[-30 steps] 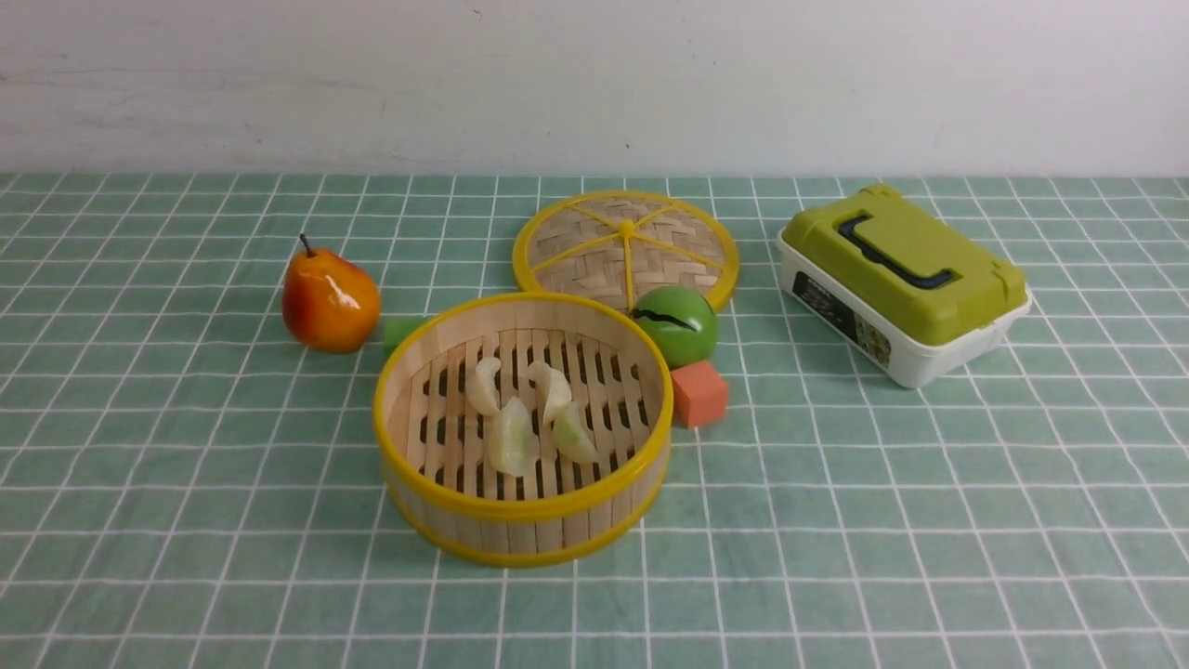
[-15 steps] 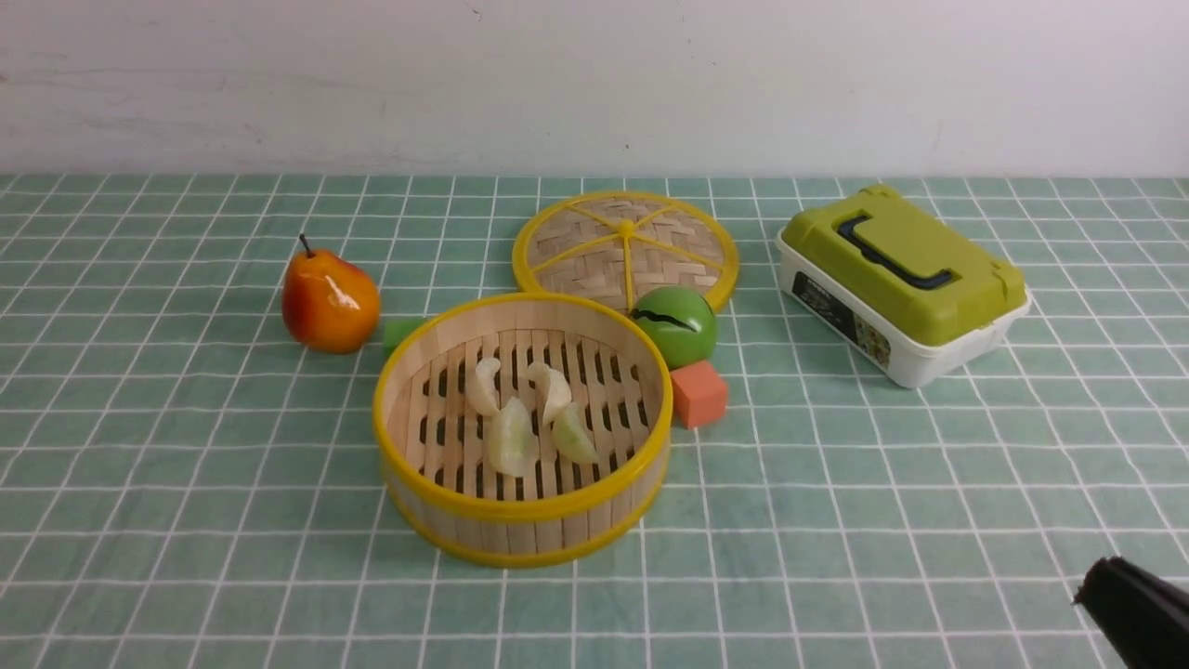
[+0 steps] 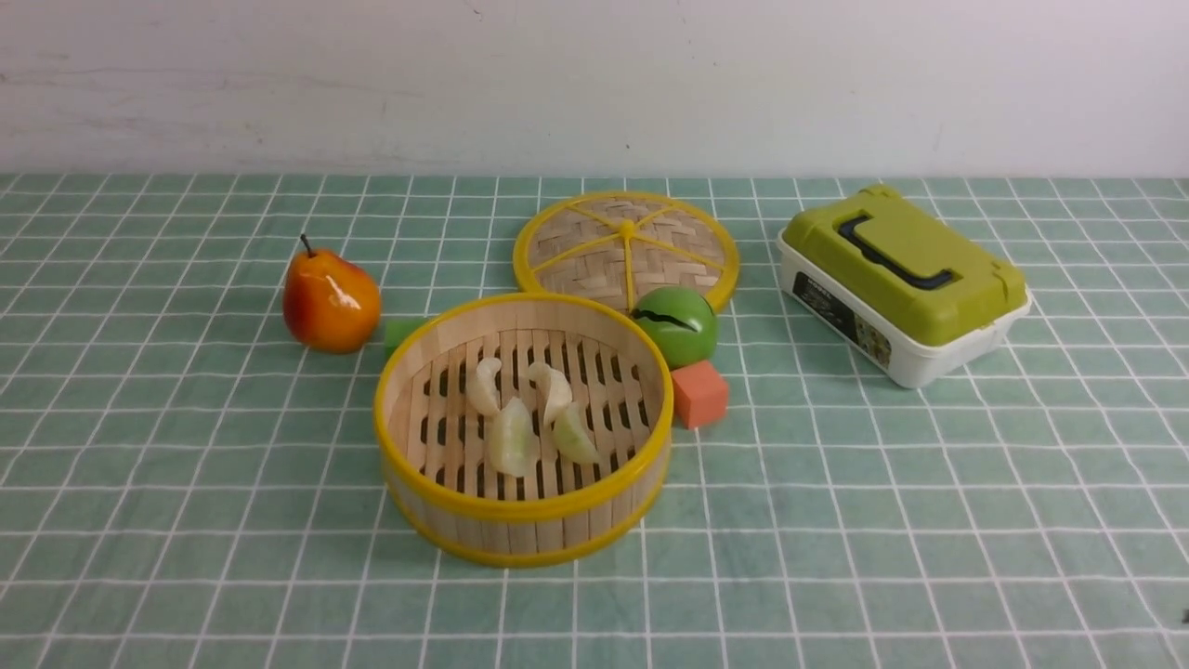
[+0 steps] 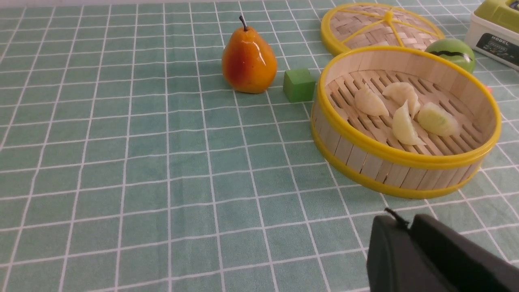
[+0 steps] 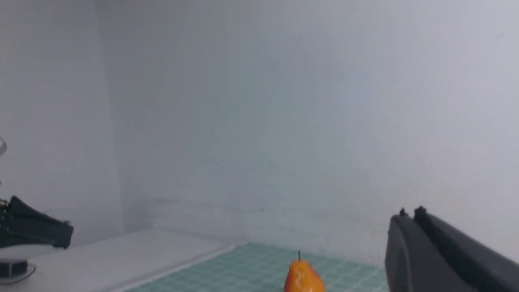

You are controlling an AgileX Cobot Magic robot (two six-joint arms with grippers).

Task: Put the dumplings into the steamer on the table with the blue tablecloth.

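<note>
In the middle of the tabletop (image 3: 186,446), one steamer (image 3: 520,537) holds all four dumplings (image 3: 513,439). Around it sit one lid (image 3: 613,243), one ball (image 3: 681,325), one orange cube (image 3: 699,393), one green cube (image 3: 399,333) and one pear (image 3: 330,300); one box (image 3: 901,279) lies nearer the right edge. The left gripper (image 4: 407,222) and right gripper (image 5: 409,214) are both closed and empty.

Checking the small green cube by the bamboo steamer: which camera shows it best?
The left wrist view: the small green cube stands fully visible between the orange pear and the round bamboo steamer. The front view shows only a corner behind the steamer's rim. The right wrist view misses it.
</note>
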